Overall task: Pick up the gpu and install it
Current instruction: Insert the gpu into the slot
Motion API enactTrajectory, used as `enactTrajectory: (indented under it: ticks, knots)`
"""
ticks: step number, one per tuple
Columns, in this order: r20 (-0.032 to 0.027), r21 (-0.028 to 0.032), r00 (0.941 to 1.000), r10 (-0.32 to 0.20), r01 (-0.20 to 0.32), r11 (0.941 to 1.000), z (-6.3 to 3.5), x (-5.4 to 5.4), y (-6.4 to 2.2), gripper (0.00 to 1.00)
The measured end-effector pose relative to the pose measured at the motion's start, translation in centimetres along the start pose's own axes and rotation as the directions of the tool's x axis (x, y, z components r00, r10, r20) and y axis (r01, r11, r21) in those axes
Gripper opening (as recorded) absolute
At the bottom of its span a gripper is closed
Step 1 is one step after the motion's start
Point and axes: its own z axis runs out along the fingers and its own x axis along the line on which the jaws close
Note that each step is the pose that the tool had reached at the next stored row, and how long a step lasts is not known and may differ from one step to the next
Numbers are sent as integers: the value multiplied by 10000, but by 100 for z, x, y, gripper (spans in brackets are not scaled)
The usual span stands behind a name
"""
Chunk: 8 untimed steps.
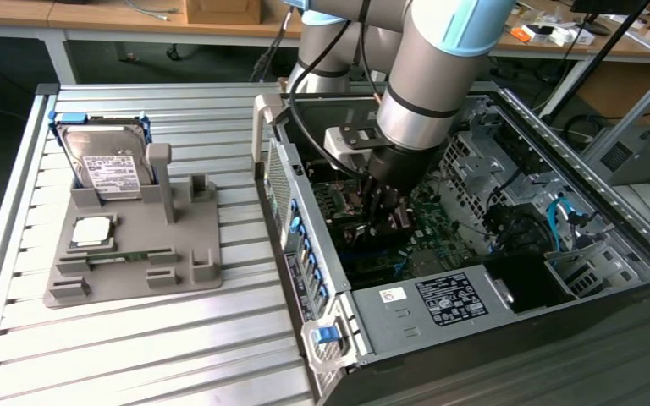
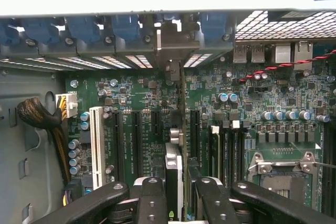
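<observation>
The one black gripper [image 2: 177,203] is down inside the open black and silver computer case [image 1: 630,254]. Its two black fingers [image 2: 152,203] pinch the gpu [image 2: 175,169], a thin flat dark card with a silver metal end, seen edge-on. The card stands on its thin edge right between the fingers, over the green motherboard [image 2: 136,98]. Its long side runs straight away from the gripper, toward the case's back wall with the blue clips [image 2: 126,27], in line with the long black slots [image 2: 135,140] below it. I cannot tell if the card touches a slot.

On the ridged metal table [image 1: 133,338] sits one grey plastic holder tray [image 1: 190,279] near the table's left edge. It carries one boxy silver hard drive [image 1: 108,165] and one small square silver chip [image 1: 91,230].
</observation>
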Motion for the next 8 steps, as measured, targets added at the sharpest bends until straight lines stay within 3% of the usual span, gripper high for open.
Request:
enactTrajectory:
  ticks: [8]
  knots:
    - [3, 4, 10000, 1, -1, 10000, -6, -2, 1, 27]
